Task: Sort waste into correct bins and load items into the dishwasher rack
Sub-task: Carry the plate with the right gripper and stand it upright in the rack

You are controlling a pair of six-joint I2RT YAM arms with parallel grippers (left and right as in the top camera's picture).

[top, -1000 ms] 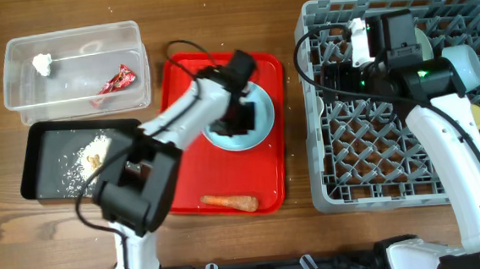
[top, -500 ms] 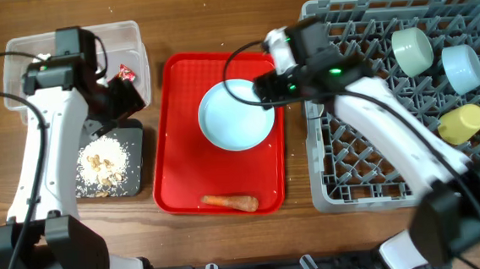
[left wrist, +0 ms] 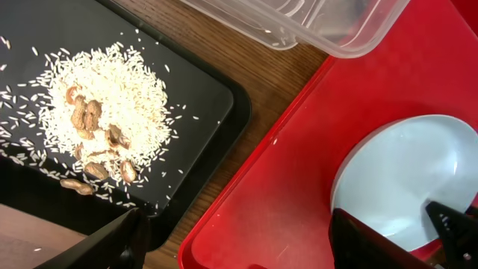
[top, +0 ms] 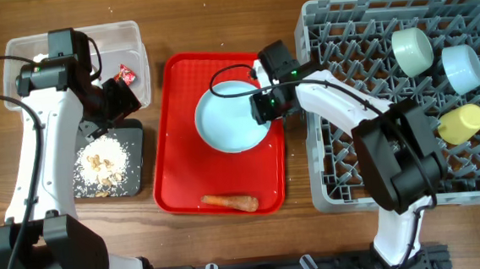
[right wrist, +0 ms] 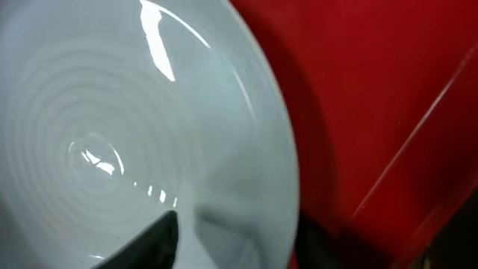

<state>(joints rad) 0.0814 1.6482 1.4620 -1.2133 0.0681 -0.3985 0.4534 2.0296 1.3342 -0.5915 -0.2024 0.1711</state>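
The pale blue plate [top: 226, 118] lies on the red tray [top: 189, 189]. My right gripper [top: 264, 109] is at its right rim. In the right wrist view one finger rests over the plate [right wrist: 112, 134] inside and the other stands outside the rim, with the gripper [right wrist: 239, 228] partly closed. I cannot see whether the fingers press. My left gripper [top: 119, 99] hangs open and empty between the black tray [top: 134, 138] and the clear tub [top: 72, 36]. Food scraps [left wrist: 97, 127] lie in the black tray, a red wrapper [top: 126, 73] in the tub, a carrot piece [top: 230, 203] on the red tray.
The grey dishwasher rack [top: 369, 168] fills the right side. It holds a pale green bowl [top: 412, 50], a light blue bowl [top: 461, 66] and a yellow cup [top: 461, 123]. The right arm reaches across the rack's left wall.
The left arm swung from the plate to the tub and black tray and its jaws opened. The right arm came from the rack to the plate's rim and its jaws narrowed.
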